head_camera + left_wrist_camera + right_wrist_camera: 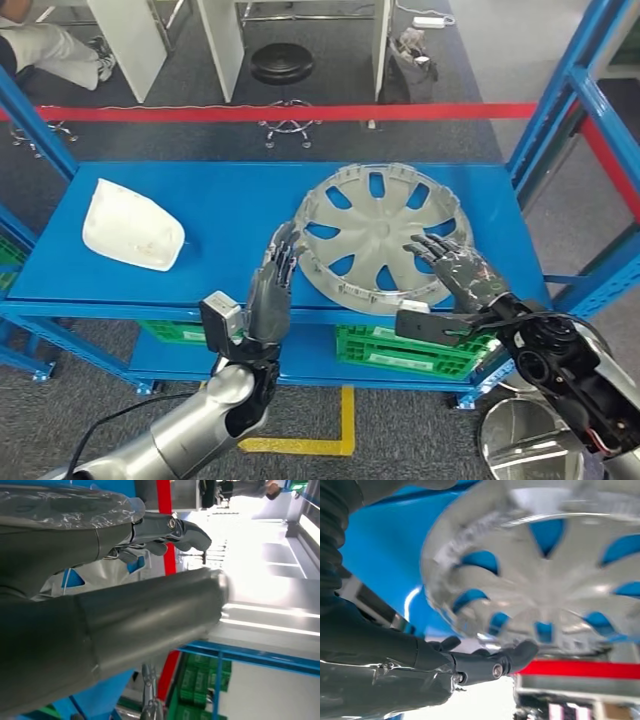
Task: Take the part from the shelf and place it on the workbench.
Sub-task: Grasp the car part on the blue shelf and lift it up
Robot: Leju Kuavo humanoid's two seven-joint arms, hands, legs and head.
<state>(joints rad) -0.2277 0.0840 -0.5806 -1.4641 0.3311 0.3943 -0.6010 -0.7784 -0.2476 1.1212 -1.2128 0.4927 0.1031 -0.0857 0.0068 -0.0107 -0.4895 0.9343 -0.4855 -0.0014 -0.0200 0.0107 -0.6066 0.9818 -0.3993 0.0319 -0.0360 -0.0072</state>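
Note:
A silver wheel cover [381, 235] lies flat on the blue shelf [226, 200], toward its right half. My left hand [272, 285] stands at the cover's left rim with fingers stretched up, fingertips at the rim's edge. My right hand [460, 270] is spread out over the cover's right front rim, fingers apart and holding nothing. The right wrist view shows the cover [554, 575] close up, blurred, beyond my outstretched fingers [490, 662]. In the left wrist view my fingers [170, 530] reach out straight beside the cover's silver surface [102, 572].
A white moulded part [132, 225] lies on the shelf's left side. Green crates [392, 350] sit on the lower shelf. Blue uprights [562, 110] frame the right end. A red rail [302, 112], a stool [281, 65] and a seated person's legs [53, 45] are behind the shelf.

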